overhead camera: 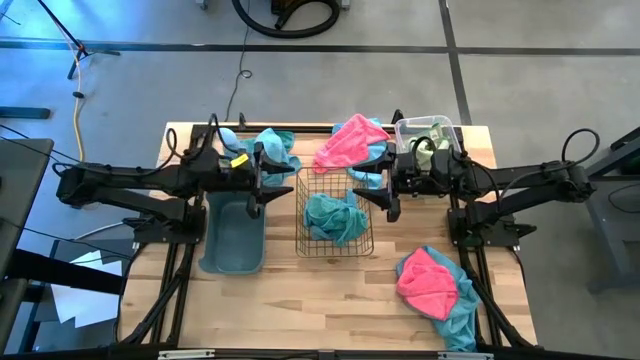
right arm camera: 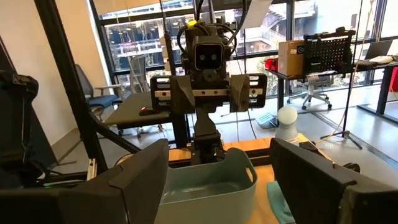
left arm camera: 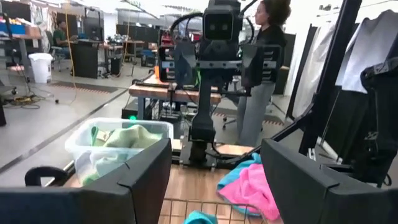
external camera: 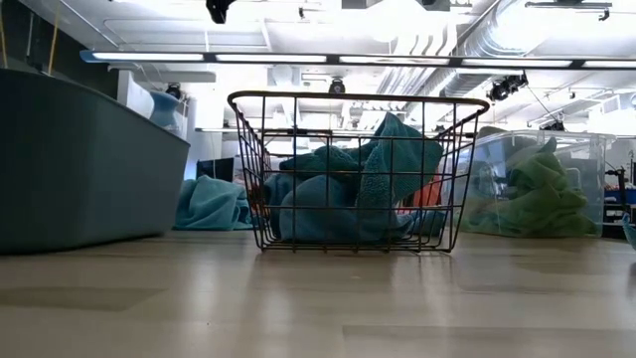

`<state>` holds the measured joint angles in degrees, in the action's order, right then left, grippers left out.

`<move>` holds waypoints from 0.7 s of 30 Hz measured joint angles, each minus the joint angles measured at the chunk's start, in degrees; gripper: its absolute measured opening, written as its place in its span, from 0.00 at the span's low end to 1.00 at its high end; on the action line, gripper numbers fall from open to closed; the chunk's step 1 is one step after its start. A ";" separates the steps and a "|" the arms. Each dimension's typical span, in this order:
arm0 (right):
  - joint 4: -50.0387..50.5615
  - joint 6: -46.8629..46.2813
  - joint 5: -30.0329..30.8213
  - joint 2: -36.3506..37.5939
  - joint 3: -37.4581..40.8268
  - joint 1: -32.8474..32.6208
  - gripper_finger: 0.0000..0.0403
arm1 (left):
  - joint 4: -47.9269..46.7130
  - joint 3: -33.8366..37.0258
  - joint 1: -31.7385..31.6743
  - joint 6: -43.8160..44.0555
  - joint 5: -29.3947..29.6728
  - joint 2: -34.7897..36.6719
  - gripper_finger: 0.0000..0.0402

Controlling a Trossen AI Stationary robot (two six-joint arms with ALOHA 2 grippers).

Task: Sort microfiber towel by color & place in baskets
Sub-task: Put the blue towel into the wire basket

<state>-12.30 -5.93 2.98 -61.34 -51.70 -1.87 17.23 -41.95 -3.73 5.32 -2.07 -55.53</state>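
Teal towel (overhead camera: 333, 217) in copper wire basket (overhead camera: 335, 245); grey-blue tub (overhead camera: 232, 240); pink towel (overhead camera: 427, 281)

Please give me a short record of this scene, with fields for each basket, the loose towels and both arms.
wire basket: centre of table, holds teal towel
grey-blue tub: left of it, looks empty
clear bin: far right, holds green towel
loose towels: pink-and-teal pile at far edge; pink-and-teal pile near right; teal towel far left
left gripper: above tub, jaws open, empty
right gripper: beside clear bin, jaws open, empty
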 joint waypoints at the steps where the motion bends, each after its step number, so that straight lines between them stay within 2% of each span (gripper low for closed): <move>1: -0.01 0.03 0.00 0.00 0.00 0.00 0.69 | 0.02 0.00 0.00 -0.02 0.00 -0.24 0.58; 8: 0.01 1.49 0.21 0.00 0.00 0.00 0.69 | 0.24 0.00 0.02 -0.01 1.27 -0.91 0.58; 11: 0.03 1.49 0.36 0.00 0.00 0.00 0.69 | -1.99 -1.22 -0.04 3.19 6.60 -1.05 0.58; 13: 0.03 1.50 1.43 0.00 0.00 0.00 0.69 | -8.07 -5.03 -0.99 5.09 9.68 -2.01 0.57; 15: 0.03 1.49 3.00 0.00 0.00 0.00 0.69 | -17.15 -10.41 -2.58 4.13 10.13 -3.51 0.55; 21: 0.03 1.51 6.54 0.00 0.00 0.02 0.69 | -43.39 -31.28 -8.73 -1.87 11.72 -14.48 0.52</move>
<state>-12.27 -4.43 9.52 -61.34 -51.70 -1.85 -26.16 -73.23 -12.46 3.45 9.65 -70.01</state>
